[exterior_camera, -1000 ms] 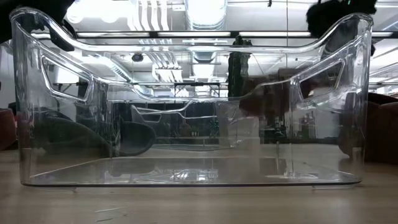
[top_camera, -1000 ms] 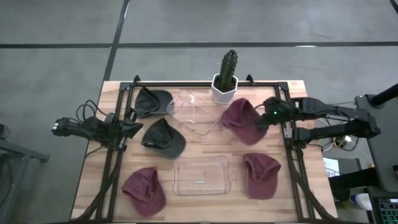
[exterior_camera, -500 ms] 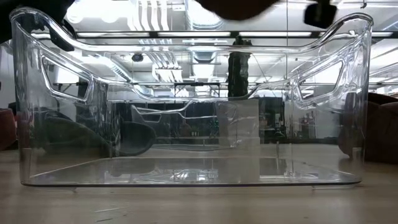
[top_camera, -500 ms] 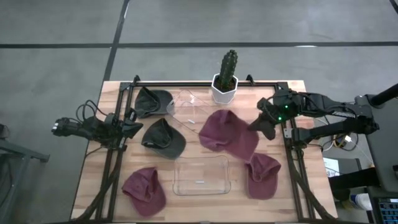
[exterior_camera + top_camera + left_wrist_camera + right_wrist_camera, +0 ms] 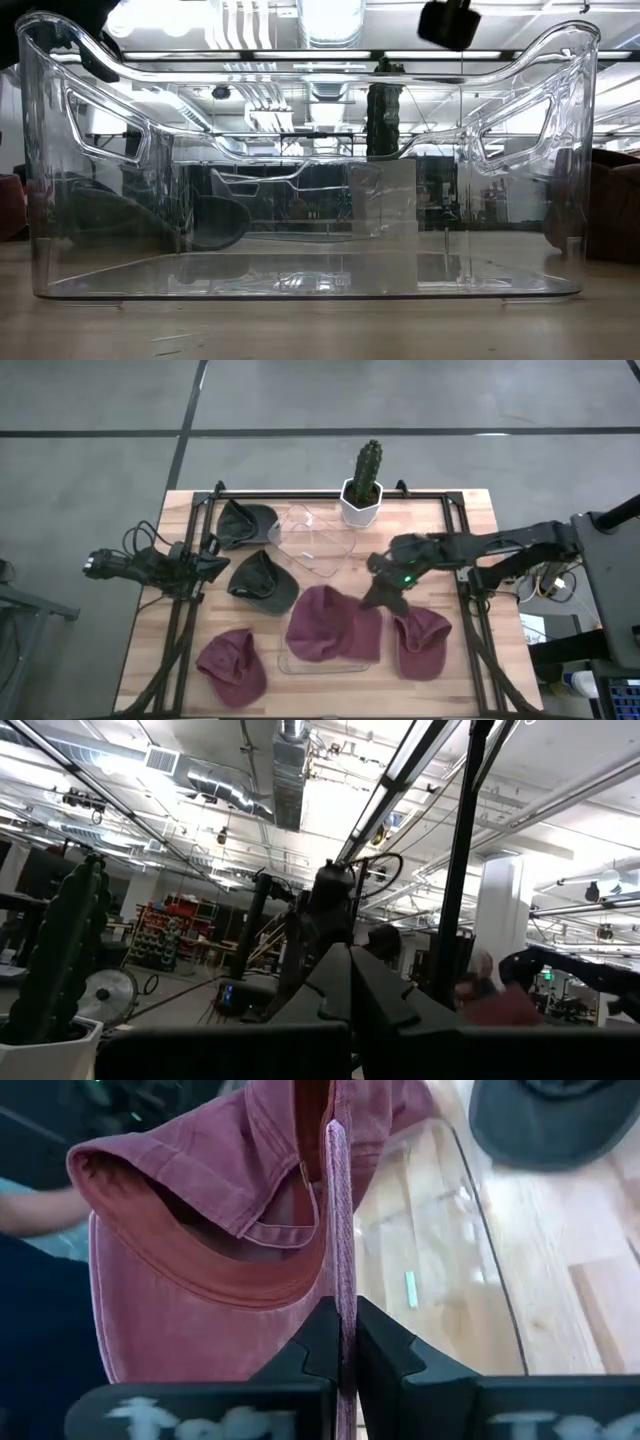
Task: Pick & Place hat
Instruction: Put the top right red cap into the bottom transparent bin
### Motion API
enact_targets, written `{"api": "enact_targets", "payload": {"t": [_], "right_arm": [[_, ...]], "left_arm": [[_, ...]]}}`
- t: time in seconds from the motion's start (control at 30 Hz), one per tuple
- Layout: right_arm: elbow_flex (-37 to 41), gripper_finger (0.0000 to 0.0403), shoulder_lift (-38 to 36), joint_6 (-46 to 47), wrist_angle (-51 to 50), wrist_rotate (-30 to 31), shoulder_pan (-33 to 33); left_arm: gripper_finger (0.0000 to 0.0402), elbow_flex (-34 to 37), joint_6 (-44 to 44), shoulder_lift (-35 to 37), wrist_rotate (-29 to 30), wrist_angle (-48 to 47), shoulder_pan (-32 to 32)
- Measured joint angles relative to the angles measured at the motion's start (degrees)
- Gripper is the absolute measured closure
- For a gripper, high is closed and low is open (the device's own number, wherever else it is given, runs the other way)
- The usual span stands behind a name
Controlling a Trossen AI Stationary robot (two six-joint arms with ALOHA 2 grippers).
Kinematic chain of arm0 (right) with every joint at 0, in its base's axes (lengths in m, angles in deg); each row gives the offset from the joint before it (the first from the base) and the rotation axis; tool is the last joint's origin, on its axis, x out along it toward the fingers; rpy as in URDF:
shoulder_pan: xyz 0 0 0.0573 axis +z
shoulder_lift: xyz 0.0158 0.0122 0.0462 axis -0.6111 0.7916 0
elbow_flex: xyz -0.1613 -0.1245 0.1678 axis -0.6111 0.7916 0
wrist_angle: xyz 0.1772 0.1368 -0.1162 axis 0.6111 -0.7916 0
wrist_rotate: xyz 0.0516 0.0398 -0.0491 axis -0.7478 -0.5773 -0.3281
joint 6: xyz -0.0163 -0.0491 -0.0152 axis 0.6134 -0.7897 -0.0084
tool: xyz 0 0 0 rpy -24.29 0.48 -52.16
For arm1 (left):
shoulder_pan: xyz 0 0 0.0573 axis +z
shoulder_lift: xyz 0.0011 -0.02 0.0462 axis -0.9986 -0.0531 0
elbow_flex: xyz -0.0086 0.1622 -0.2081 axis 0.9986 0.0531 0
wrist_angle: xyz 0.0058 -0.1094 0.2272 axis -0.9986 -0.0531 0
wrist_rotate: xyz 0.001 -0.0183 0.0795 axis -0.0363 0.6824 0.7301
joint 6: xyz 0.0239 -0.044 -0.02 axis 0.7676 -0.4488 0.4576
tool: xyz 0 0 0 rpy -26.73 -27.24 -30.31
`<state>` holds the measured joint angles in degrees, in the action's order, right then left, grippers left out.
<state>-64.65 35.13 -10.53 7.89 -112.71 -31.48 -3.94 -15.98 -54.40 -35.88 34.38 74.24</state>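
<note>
Since a second ago our right gripper [image 5: 378,596] has swung from the back right of the surface [image 5: 470,510] toward the middle, carrying the maroon hat [image 5: 333,626]. Its fingers [image 5: 322,1342] are pinched closed on the hat's edge. The hat now hangs over the clear front bin [image 5: 290,662], hiding most of it. A second clear bin [image 5: 318,544] lies behind, beside a potted cactus [image 5: 363,484]. Two dark caps [image 5: 262,581] lie to the left and two maroon caps [image 5: 420,642] at the front corners. Our left gripper [image 5: 215,565] waits at the left edge; its fingers are shut.
</note>
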Motion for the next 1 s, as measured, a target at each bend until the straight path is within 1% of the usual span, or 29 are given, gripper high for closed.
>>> {"api": "enact_targets", "payload": {"t": [0.23, 0.33, 0.5, 0.6, 0.7, 0.83, 1.0], "right_arm": [[-2.56, 0.039, 9.5, -3.08, -0.24, -0.27, 0.45], [-3.78, 0.039, 13.12, -3.22, -0.41, -1.34, 0.45], [-6.64, 0.039, 17.4, -3.2, -5.54, -1.69, 0.45], [-7.59, 0.0383, 19.23, -3.37, -8.18, -0.33, 0.45], [-8.18, 0.0354, 20.52, -3.43, -7.87, -0.11, 0.45], [-9.02, 0.0296, 20.9, -3.24, -8.08, 0.21, 0.45], [-10.41, 0.0227, 19.52, -3.22, -7.96, 2.24, 0.41]], "left_arm": [[0.0401, 0.0, -0.09, -0.01, 0.0, 0.0, -0.02], [0.0401, 0.0, -0.09, -0.01, 0.01, -0.01, -0.01], [0.0401, 0.0, -1.34, -0.01, 0.0, 0.0, 0.0], [0.0401, 0.0, -1.57, -0.01, 0.0, 0.01, -0.02], [0.0401, 0.0, -1.56, -0.03, 0.0, 0.02, -0.01], [0.0401, 0.0, -1.75, -0.07, 0.0, 1.83, -0.02], [0.0401, 0.0, -8.22, -0.04, -0.2, 5.84, -0.01]]}}
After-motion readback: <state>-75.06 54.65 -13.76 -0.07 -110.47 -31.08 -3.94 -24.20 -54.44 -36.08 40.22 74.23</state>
